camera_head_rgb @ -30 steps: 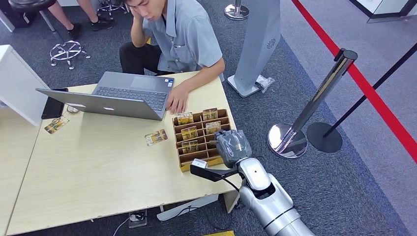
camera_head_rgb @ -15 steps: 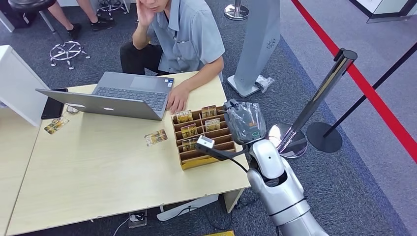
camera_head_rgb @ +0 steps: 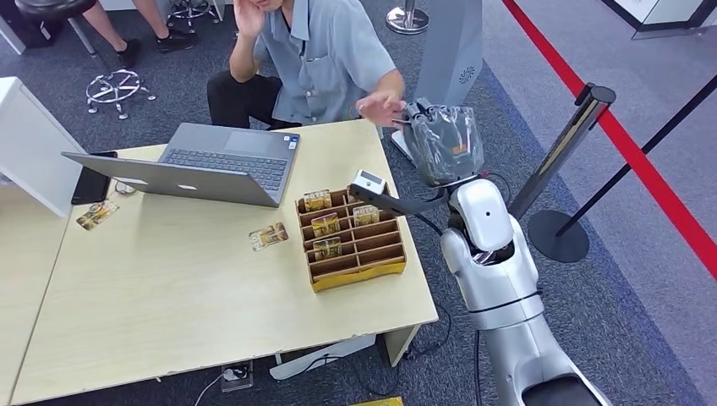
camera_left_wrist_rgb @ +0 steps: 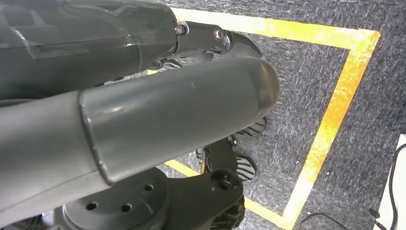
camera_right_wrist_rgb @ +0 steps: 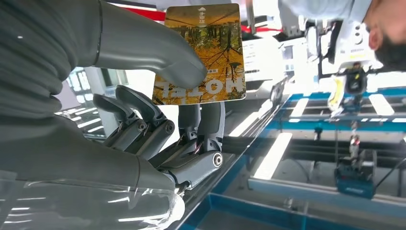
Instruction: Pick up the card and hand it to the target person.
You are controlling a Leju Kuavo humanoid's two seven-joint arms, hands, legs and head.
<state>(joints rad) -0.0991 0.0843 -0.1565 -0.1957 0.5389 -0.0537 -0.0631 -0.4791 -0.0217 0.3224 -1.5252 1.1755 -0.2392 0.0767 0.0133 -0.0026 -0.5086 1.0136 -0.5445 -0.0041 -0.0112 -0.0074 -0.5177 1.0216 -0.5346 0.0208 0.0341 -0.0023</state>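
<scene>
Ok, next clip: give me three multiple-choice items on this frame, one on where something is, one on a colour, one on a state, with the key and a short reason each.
1. Where does the loose card on the table lie?
A. Between the laptop and the wooden rack
B. On the laptop keyboard
C. On the floor by the stanchion

2. What colour is the line on the floor to the robot's right?
A. Blue
B. Red
C. White

3. What is the right hand doing?
A. Resting flat on the table
B. Hanging with nothing in it
C. Holding a card, raised towards the seated person

Key: 1 A, the card lies just below the laptop, left of the rack. 2 A, a blue stripe crosses the grey carpet. 3 C, the right wrist view shows the held card pinched under the thumb, and the person's hand is reaching towards it.
</scene>
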